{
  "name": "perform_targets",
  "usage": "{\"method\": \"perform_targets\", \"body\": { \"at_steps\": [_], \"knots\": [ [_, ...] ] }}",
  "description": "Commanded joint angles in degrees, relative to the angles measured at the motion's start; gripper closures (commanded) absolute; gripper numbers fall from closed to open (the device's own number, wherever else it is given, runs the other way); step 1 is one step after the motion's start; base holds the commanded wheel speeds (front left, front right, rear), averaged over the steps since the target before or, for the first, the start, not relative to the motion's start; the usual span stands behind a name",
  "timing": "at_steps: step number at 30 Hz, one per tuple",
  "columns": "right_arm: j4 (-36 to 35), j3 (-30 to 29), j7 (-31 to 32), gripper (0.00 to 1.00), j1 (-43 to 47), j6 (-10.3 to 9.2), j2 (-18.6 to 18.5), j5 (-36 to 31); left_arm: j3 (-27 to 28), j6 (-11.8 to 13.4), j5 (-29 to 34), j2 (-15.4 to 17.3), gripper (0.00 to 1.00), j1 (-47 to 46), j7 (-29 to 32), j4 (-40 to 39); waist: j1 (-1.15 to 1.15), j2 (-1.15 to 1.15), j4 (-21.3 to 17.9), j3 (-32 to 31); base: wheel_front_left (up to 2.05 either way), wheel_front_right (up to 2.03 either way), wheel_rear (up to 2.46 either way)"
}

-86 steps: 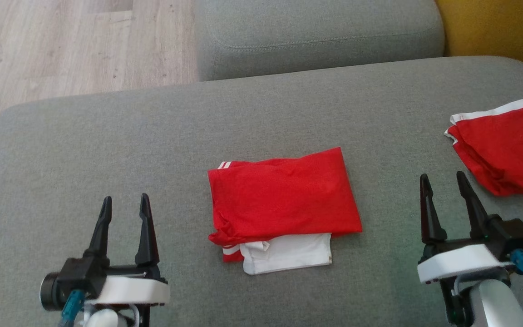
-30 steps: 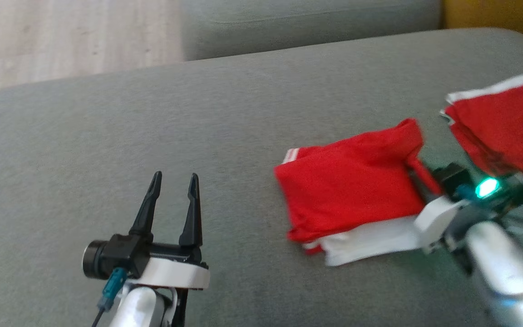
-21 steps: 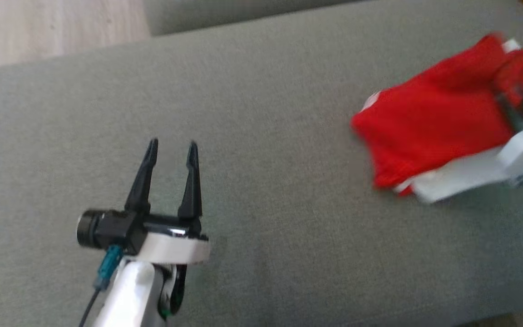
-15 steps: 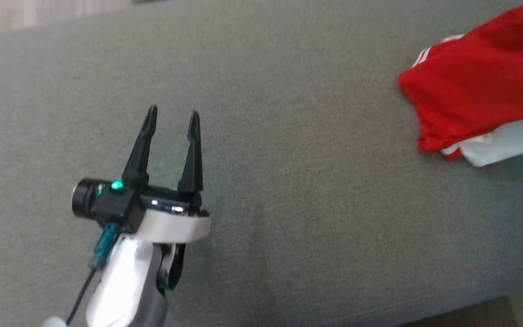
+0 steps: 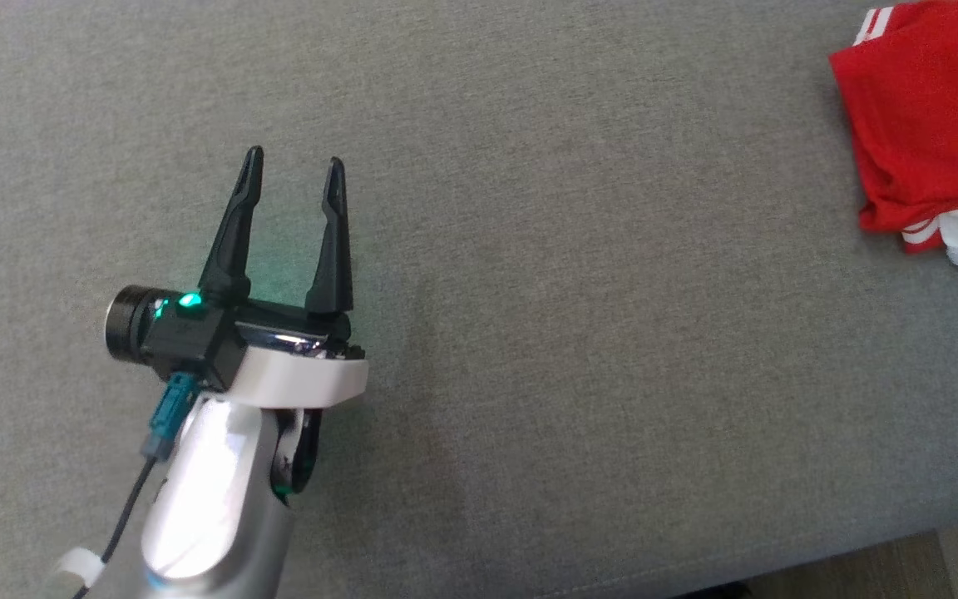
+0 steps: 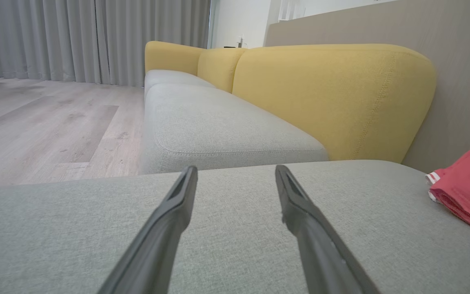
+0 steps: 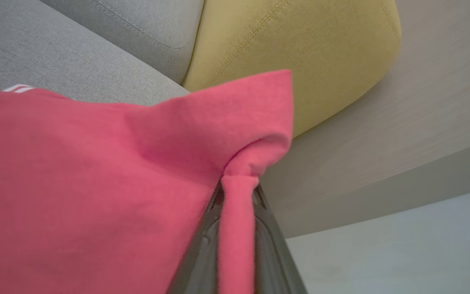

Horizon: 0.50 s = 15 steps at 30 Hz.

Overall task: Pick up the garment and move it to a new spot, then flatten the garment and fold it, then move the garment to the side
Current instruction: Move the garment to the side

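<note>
The folded red garment (image 5: 928, 116) with white trim lies at the far right of the grey sofa seat (image 5: 570, 333), partly cut off by the head view's edge. In the right wrist view my right gripper (image 7: 237, 183) is shut on a pinched edge of the garment (image 7: 96, 183), and the red cloth spreads left of the fingers. My left gripper (image 5: 292, 170) hovers open and empty over the seat's left part, far from the cloth. The left wrist view shows the garment (image 6: 469, 188) at the right edge, well beyond the left gripper (image 6: 235, 171).
A second grey seat cushion (image 6: 218, 130) and yellow backrests (image 6: 333, 98) lie beyond the seat. Wooden floor (image 6: 47, 122) is to the left. The seat's front edge (image 5: 778, 566) runs along the head view's bottom right.
The head view has swung left and down. My right gripper, shut on the garment's edge, has drawn the garment toward the right side of the seat. The left gripper stays open.
</note>
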Motion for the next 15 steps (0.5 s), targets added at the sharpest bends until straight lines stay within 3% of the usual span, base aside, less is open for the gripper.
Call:
{"method": "perform_targets", "body": {
  "at_steps": [1, 2, 3, 4, 5, 15],
  "knots": [
    [-0.2, -1.3, -0.6, 1.00, -0.8, -0.05, -1.7, -0.8, 2.4, -0.3, 0.6, 0.2, 0.00, -1.7, -0.3, -1.8, -0.01, 0.00, 0.3, 0.2, 0.00, 0.00, 0.00],
    [0.4, -2.2, -0.6, 1.00, -1.1, -0.05, -1.4, -1.1, 2.8, -0.3, 0.7, 0.2, 0.00, -1.6, -0.3, -1.8, -0.01, 0.00, 0.4, 0.2, 0.00, 0.00, 0.00],
    [0.8, -2.8, -0.9, 0.76, -1.2, -0.05, -1.0, -1.8, 3.1, -0.4, 0.7, 0.2, 0.00, -1.6, -0.3, -1.7, -0.01, 0.00, 0.4, 0.1, 0.00, 0.00, 0.00],
    [0.8, -2.8, -0.9, 0.76, -1.2, -0.05, -1.0, -1.8, 3.1, -0.4, 0.7, 0.2, 0.00, -1.6, -0.3, -1.7, -0.01, 0.00, 0.4, 0.1, 0.00, 0.00, 0.00],
    [1.4, -3.5, -0.8, 0.00, -1.3, -0.05, -0.5, -2.1, 3.3, -0.6, 0.8, 0.2, 0.00, -1.4, -0.3, -1.6, -0.01, 0.00, 0.5, -0.1, 0.00, 0.00, 0.00],
    [1.0, -7.5, -2.3, 0.00, -1.3, -0.05, 5.7, -5.2, 4.6, -0.5, -0.4, 0.2, 0.00, 1.8, -0.3, -1.2, -0.01, 0.00, 0.0, -8.0, 0.00, 0.00, 0.00]
  ]
}}
